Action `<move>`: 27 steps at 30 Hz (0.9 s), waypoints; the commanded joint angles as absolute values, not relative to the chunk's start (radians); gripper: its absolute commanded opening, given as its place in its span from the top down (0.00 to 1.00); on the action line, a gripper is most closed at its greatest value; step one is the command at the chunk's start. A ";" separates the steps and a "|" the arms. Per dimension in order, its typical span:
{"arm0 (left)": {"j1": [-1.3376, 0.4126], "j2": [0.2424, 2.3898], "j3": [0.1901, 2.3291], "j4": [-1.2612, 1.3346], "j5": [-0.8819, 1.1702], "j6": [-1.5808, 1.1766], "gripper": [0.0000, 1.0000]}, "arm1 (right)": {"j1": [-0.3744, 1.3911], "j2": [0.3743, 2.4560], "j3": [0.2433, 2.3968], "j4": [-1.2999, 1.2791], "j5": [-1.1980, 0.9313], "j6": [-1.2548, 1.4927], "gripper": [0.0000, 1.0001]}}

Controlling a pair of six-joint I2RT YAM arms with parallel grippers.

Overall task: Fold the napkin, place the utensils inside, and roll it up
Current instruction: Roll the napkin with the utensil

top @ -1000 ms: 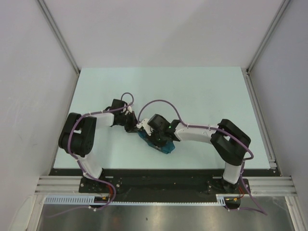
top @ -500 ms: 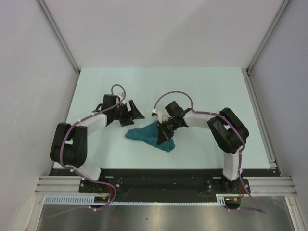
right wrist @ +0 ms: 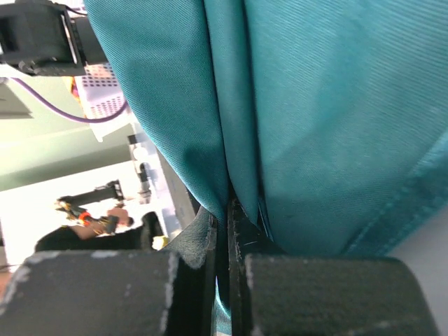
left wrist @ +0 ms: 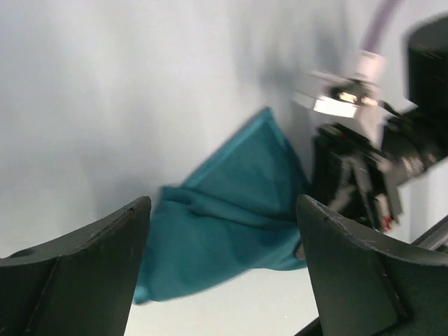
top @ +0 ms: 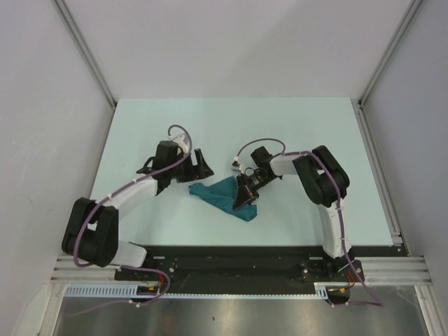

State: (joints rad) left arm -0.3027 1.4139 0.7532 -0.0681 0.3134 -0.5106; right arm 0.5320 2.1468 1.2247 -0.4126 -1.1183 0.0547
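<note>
Napkin [top: 218, 197] bunched on the table [top: 301, 126], nearer the front edge, right gripper [top: 246, 195] clamped tight on a fold at its right side, left gripper [top: 199, 166] just beyond its left end, jaws wide apart, holding nothing.

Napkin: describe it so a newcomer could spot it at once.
On the pale table, look near the front middle, between the two arms. The napkin is a crumpled teal cloth pinched in the right gripper's shut jaws, the only fabric in view.

You're in a robotics lab cell: white panels [top: 231, 49] box the pale table [top: 294, 133], aluminium rail [top: 238, 269] at 6 o'clock.
</note>
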 commanded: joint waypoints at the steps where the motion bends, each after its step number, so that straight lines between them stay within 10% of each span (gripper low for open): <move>1: -0.452 1.312 0.816 -0.074 0.141 -0.465 0.11 | 0.505 2.200 1.250 -0.477 -1.077 0.063 1.00; 13: -0.546 1.456 0.704 0.133 0.587 -0.615 0.12 | 0.495 2.253 1.295 -0.535 -1.045 0.078 1.00; 27: -0.601 1.410 0.657 0.120 0.557 -0.661 0.11 | 0.525 2.258 1.287 -0.532 -0.986 0.117 1.00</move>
